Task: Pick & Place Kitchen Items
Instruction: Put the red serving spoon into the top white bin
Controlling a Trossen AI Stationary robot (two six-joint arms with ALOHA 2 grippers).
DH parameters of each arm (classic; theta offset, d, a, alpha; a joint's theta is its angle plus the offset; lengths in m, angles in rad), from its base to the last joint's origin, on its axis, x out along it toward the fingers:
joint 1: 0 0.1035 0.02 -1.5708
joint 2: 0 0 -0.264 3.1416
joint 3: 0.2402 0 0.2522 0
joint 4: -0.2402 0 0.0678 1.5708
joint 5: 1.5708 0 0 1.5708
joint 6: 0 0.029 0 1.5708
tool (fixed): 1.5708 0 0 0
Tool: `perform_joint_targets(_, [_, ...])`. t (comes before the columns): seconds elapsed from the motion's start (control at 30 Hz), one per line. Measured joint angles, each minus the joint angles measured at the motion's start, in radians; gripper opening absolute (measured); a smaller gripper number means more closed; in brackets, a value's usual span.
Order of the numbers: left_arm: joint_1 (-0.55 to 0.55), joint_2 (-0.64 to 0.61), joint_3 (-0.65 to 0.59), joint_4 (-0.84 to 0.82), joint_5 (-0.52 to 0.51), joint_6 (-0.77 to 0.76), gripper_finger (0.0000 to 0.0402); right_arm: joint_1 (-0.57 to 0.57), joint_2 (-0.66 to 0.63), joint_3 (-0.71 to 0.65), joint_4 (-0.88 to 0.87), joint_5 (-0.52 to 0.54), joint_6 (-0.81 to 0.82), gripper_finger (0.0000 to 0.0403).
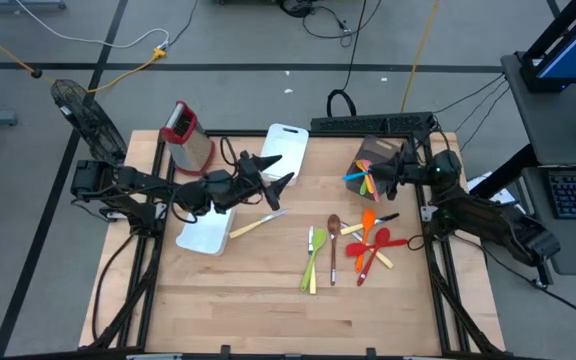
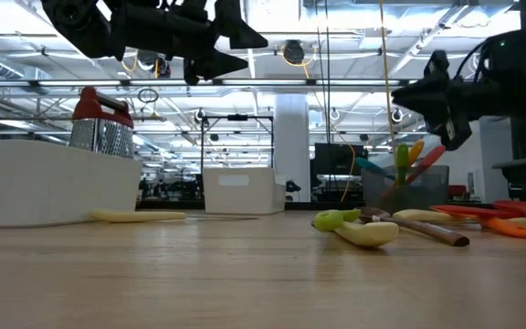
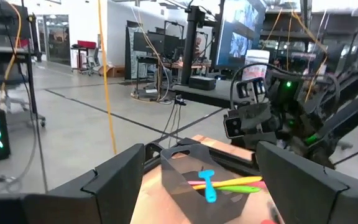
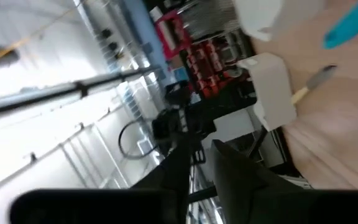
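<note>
Wooden table carries two white trays and a dark bin already holding several utensils. Loose kitchen items lie just before it, awaiting pickup. Left gripper hovers spread; right gripper, beside the bin, seems nearly pressed together, apparently empty.

Several colourful utensils (blue, yellow, green, orange and pink handles) stand bunched in a dark holder at the surface's far right. A cream-handled knife lies alone near the middle. Right of it, a green spoon, a brown wooden spoon and red and orange spoons lie flat, clustered together.
</note>
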Motion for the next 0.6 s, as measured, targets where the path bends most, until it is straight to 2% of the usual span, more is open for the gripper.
perform_joint_targets(0.3, [0.000,0.000,0.000,0.001,0.030,-0.023,0.0310,0.138,-0.099,0.000,0.237,0.045,-0.068,0.0003])
perform_joint_targets(0.47, [-0.002,0.000,0.000,0.001,0.061,-0.020,0.0310,0.235,-0.164,0.000,0.202,0.080,-0.195,0.0001])
perform_joint_targets(0.6, [-0.002,0.000,0.000,0.001,0.061,-0.020,0.0310,0.300,-0.201,0.017,0.087,0.078,-0.297,0.0001])
